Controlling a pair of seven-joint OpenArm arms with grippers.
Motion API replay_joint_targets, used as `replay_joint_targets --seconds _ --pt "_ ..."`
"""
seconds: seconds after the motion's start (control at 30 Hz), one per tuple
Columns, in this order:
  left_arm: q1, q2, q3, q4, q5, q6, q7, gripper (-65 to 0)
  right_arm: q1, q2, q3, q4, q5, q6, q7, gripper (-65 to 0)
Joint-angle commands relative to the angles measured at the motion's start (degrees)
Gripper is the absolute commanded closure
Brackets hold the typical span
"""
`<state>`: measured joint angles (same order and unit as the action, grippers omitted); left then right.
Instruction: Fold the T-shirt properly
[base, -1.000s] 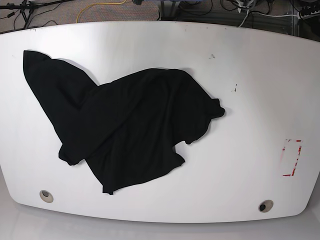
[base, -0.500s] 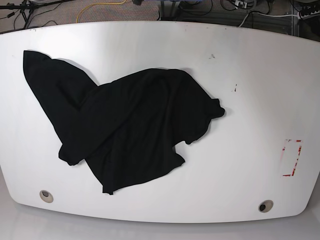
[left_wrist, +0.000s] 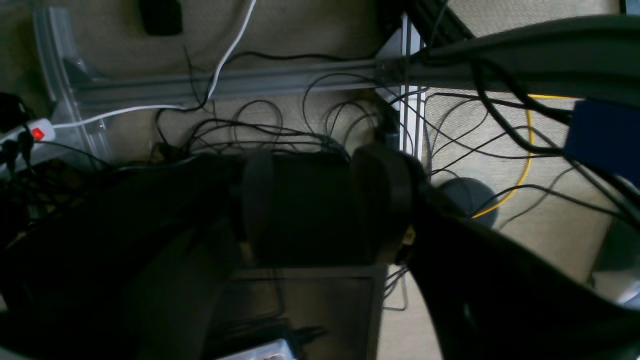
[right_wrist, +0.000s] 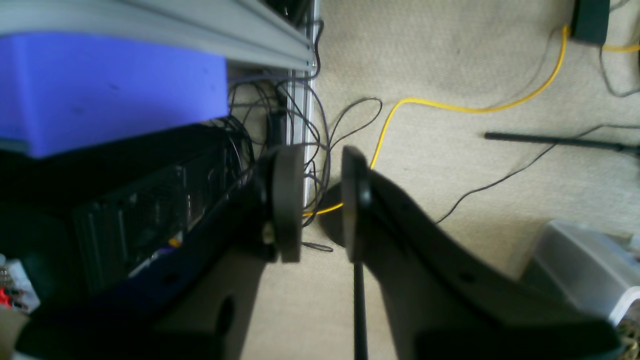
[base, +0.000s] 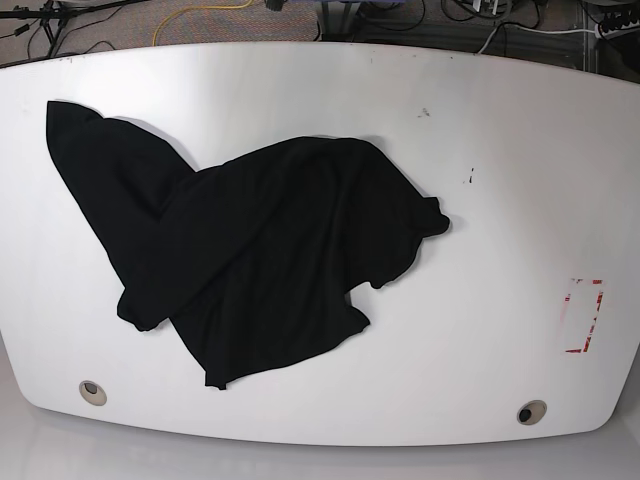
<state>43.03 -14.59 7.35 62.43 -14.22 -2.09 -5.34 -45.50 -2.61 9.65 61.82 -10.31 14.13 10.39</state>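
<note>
T-shirt: the black T-shirt (base: 250, 255) lies crumpled and unfolded on the white table (base: 500, 200), spread from the far left corner down toward the near edge.
T-shirt shape: one long flap reaches up to the far left corner; the main bulk sits left of the table's middle, with a bunched lobe pointing right and a ragged hem close to the near edge.
T-shirt markings: I see only plain black cloth from here; any lettering or print is turned out of sight.
Table: white, curved along the near edge, with two round grommet holes (base: 92, 391) near the near corners and a red-edged tape outline (base: 585, 315) close to the right edge.
Table marks: a few small dark specks (base: 424, 112) toward the far right part of the surface.
Left gripper: the left gripper (left_wrist: 320, 200) hangs off the table, above carpet, tangled cables (left_wrist: 280, 125) and a dark box; its two dark fingers stand well apart with nothing between them, so it is released.
Right gripper: the right gripper (right_wrist: 322, 197) is also off the table, over beige carpet and a yellow cable (right_wrist: 450, 107); its fingers sit close together with a narrow gap, and nothing is gripped.
Arms: neither arm shows in the base view; both are well apart from the T-shirt.
</note>
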Motion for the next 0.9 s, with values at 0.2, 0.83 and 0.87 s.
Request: replay_joint_targets --seconds 0.2,0.83,0.87 --pt "4.3 -0.26 -2.67 4.54 -0.38 -0.04 -1.17 -27.7 -4.51 -0.55 0.11 5.35 -0.05 0.33 0.91 -12.3" --pt "11.89 -1.36 -8.14 15.4 -0.74 0.05 -1.3 -27.5 -11.0 -1.31 0.15 14.58 -0.1 0.11 1.48 -11.8" --pt "12.38 -1.38 -8.23 16.57 -0.69 0.16 -1.22 -27.4 -11.43 -1.37 0.16 15.55 -0.08 0.14 1.38 -11.8"
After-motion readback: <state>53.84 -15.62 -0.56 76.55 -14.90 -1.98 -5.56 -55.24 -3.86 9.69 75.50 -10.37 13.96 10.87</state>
